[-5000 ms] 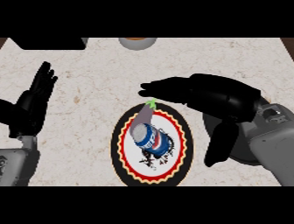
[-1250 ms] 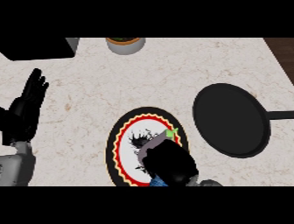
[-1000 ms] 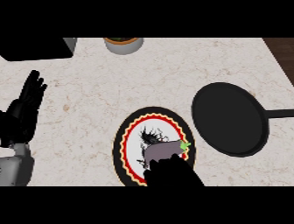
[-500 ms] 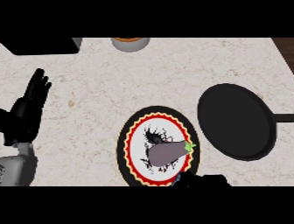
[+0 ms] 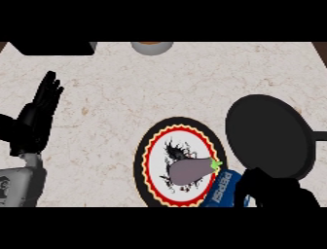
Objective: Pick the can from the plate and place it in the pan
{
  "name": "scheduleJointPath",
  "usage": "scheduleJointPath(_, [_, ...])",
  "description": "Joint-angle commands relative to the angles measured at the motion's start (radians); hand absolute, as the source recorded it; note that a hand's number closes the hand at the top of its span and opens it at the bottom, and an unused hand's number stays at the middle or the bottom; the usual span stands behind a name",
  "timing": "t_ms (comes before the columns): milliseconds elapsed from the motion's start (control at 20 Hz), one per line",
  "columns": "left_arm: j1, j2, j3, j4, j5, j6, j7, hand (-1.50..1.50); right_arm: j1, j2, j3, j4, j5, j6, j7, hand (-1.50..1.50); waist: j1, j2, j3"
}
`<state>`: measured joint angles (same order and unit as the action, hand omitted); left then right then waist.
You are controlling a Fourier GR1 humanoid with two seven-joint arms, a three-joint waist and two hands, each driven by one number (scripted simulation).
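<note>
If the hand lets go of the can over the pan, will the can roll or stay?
The can is round and lies tilted in the right hand, so on its side it would likely roll. The pan looks shallow; its rim may barely stop it. Setting it upright seems safer.

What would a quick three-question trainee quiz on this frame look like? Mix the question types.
1. True or false: the can already sits inside the pan.
2. Which hand has its fingers on the can? A) left hand B) right hand C) neither
3. Fill in: the left hand rests open at the view's ____ side, fingers up.

Key
1. False. The can is over the plate, beside the pan.
2. B. The right hand is curled round its blue body.
3. left
</note>
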<state>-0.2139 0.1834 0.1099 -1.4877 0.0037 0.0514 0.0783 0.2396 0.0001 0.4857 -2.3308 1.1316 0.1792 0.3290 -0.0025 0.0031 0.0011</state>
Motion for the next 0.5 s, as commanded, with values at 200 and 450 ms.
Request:
scheduleJointPath(200, [0.003, 0.014, 0.001, 0.0, -0.001, -0.021, -0.006, 0.0, -0.257, -0.112, -0.561, 0.291, -0.346, -0.025, -0.204, 1.5, 0.016, 0.004, 0.001])
scheduleJointPath(450, [-0.018, -0.008, -0.007, -0.007, 0.01, -0.016, 0.015, 0.0, -0.481, -0.207, -0.625, 0.635, -0.227, -0.144, -0.291, 1.5, 0.028, 0.004, 0.0])
